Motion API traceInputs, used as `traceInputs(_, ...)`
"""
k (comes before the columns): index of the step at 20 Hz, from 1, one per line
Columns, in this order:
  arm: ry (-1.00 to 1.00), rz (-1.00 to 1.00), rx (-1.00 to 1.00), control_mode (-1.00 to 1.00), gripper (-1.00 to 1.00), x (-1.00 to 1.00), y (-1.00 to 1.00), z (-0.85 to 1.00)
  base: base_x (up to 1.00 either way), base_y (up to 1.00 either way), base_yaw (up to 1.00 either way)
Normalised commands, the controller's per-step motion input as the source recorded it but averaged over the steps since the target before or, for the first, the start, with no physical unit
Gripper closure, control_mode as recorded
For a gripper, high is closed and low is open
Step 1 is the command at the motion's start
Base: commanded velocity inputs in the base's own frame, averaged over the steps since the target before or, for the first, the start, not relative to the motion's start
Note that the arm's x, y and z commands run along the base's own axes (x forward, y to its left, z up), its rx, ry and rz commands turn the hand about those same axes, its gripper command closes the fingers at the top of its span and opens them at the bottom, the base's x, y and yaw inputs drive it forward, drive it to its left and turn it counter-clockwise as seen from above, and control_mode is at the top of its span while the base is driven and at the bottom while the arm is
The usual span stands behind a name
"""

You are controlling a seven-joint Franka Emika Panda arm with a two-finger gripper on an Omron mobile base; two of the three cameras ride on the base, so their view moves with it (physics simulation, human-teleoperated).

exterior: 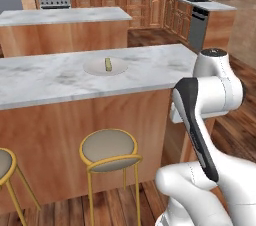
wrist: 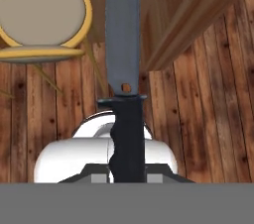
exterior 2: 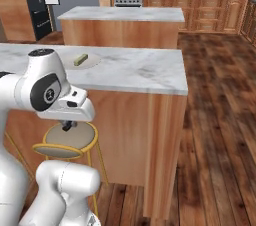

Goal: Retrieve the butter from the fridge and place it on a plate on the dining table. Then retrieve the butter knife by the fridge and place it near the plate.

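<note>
Spanning foreground, marble dining table (exterior: pixel 60 77) over wood floor (exterior 2: pixel 220 120).

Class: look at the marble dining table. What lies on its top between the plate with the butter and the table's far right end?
Nothing: from the plate, with the butter on it, to the end of the dining table, the marble is bare in both base views.

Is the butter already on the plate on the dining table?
Yes: in the left base view the butter lies on the plate, which sits on the marble top of the dining table.
</note>
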Motion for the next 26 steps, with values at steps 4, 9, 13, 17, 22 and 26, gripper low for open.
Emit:
traceInputs(4, -0.06, 0.0, 0.0, -1.0, 1.0, -0.33, 0.1, 0.34, 0.0, 0.0, 0.0)
traceInputs(9, -0.04, -0.02, 0.0, -1.0, 1.0, -0.14, 0.05, 0.67, 0.0, 0.0, 0.0)
traceInputs(13, -0.04, -0.09, 0.02, -1.0, 1.0, 0.42, 0.01, 0.46, 0.0, 0.0, 0.0)
traceInputs(17, -0.26, -0.04, 0.03, -1.0, 1.0, 0.76, 0.0, -0.02, 0.0, 0.0, 0.0)
traceInputs(22, -0.24, 0.01, 0.0, -1.0, 1.0, 0.9, 0.05, -0.02, 0.0, 0.0, 0.0)
traceInputs(26, 0.02, 0.0, 0.0, -1.0, 1.0, 1.0, 0.0, 0.06, 0.0, 0.0, 0.0)
